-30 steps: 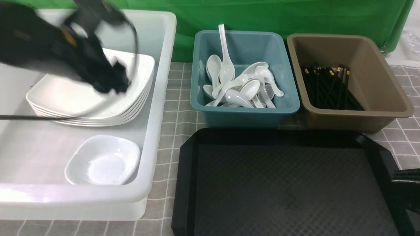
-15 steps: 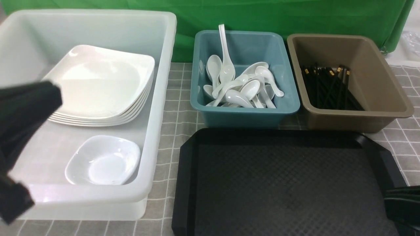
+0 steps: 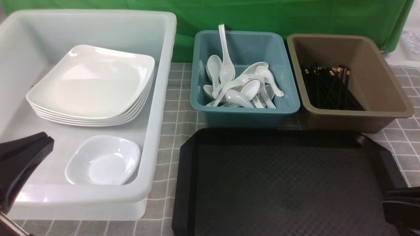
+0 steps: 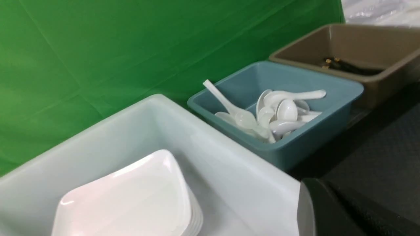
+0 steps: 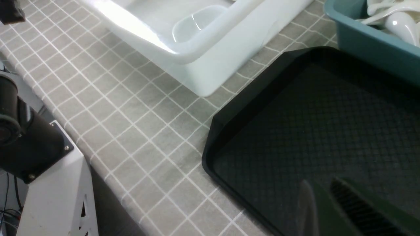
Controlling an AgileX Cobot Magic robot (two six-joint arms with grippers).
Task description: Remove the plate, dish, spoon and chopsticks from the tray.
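The black tray (image 3: 285,183) lies bare, with nothing on it. A white plate (image 3: 95,82) tops a stack of like plates in the white tub (image 3: 157,108). The small white dish (image 3: 103,160) sits in front of the stack. White spoons (image 3: 242,88) fill the teal tub, and I cannot tell which one is the task's spoon. Black chopsticks (image 3: 328,88) lie bundled in the brown tub. My left gripper (image 3: 44,142) is shut and empty, high over the white tub's near left corner. My right gripper (image 3: 388,200) hovers over the tray's near right corner, its jaws a narrow gap apart and empty.
The teal tub (image 3: 244,113) and the brown tub (image 3: 380,108) stand side by side behind the tray. The white tub stands left of them on a grey checked cloth (image 3: 174,108). A green backdrop closes the far side. The table's front edge runs close to the tray (image 5: 229,141).
My left arm has pulled back from over the plate stack to the tub's near left corner, jaws now closed. The right gripper has sunk slightly at the tray's corner.
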